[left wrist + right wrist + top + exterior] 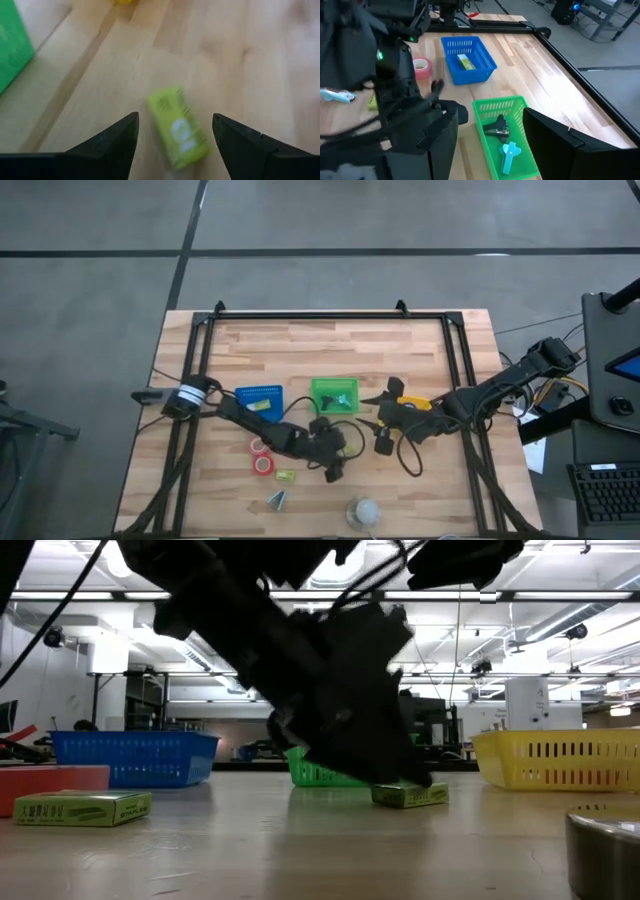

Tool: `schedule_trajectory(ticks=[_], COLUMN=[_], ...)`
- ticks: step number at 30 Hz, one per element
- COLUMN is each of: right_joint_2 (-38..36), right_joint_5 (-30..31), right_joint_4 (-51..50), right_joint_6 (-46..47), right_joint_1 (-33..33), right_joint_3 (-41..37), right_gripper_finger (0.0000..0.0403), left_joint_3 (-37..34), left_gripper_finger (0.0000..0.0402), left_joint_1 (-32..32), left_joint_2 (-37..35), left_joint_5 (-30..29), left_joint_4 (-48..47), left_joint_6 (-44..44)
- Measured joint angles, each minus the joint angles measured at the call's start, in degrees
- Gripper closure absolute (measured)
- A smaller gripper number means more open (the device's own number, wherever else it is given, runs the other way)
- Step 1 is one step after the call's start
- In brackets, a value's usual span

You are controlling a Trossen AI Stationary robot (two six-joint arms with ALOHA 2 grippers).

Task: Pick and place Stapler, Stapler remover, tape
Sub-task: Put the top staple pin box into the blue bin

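Staple box [178, 127] lies on the counter [250, 60] between the spread fingers of the left gripper [175, 135]; its skew could let one finger push it aside at closure.

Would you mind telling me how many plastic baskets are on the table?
3: the blue plastic basket left of centre, the green plastic basket beside it, and the yellow plastic basket further right, largely under the right arm.
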Motion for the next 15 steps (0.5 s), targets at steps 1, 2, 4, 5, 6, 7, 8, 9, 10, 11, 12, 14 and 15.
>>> schedule_trajectory(ticks=[1,2,4,5,6,7,8,9,10,11,12,14,15], right_joint_2=[0.0,0.0,0.0,0.0,0.0,0.0,0.0,0.0,0.0,0.0,0.0,0.0,0.0], right_joint_5=[0.0,0.0,0.0,0.0,0.0,0.0,0.0,0.0,0.0,0.0,0.0,0.0,0.0], right_joint_4=[-0.2,-0.3,-0.3,-0.3,-0.3,-0.3,-0.3,-0.3,-0.3,-0.3,-0.3,-0.3,-0.3], right_joint_6=[0.2,0.2,0.3,0.3,0.4,0.4,0.4,0.4,0.4,0.6,0.7,0.8,0.8], right_joint_1=[0.0,0.0,0.0,0.0,0.0,0.0,0.0,0.0,0.0,0.0,0.0,0.0,0.0], right_joint_3=[0.0,0.0,-0.1,-0.1,-0.1,-0.2,-0.2,-0.2,-0.2,-0.2,-0.2,-0.2,-0.3], right_gripper_finger=[0.0184,0.0184,0.0184,0.0184,0.0184,0.0184,0.0184,0.0184,0.0184,0.0184,0.0184,0.0184,0.0184], left_joint_3=[0.0,0.0,0.1,0.1,0.1,0.1,0.1,0.1,0.1,0.1,0.1,0.1,0.1], left_gripper_finger=[0.0145,0.0145,0.0145,0.0145,0.0145,0.0146,0.0147,0.015,0.0153,0.0159,0.0165,0.0181,0.019], left_joint_1=[0.0,0.0,0.0,0.0,0.0,0.0,-0.1,-0.1,-0.1,-0.1,-0.1,0.0,0.0], left_joint_2=[0.4,0.6,0.8,0.9,0.9,0.9,1.0,1.0,1.0,1.0,1.0,1.0,1.0], left_joint_5=[0.1,0.0,0.2,0.2,0.3,0.3,0.1,-0.3,-0.6,-0.7,-0.7,-0.7,-0.9], left_joint_4=[-0.9,-1.3,-2.7,-2.9,-2.9,-2.9,-2.9,-3.0,-3.0,-3.1,-3.2,-3.5,-3.6], left_joint_6=[0.0,0.0,0.1,0.1,0.2,0.2,0.2,0.2,0.2,0.3,0.5,1.6,2.3])
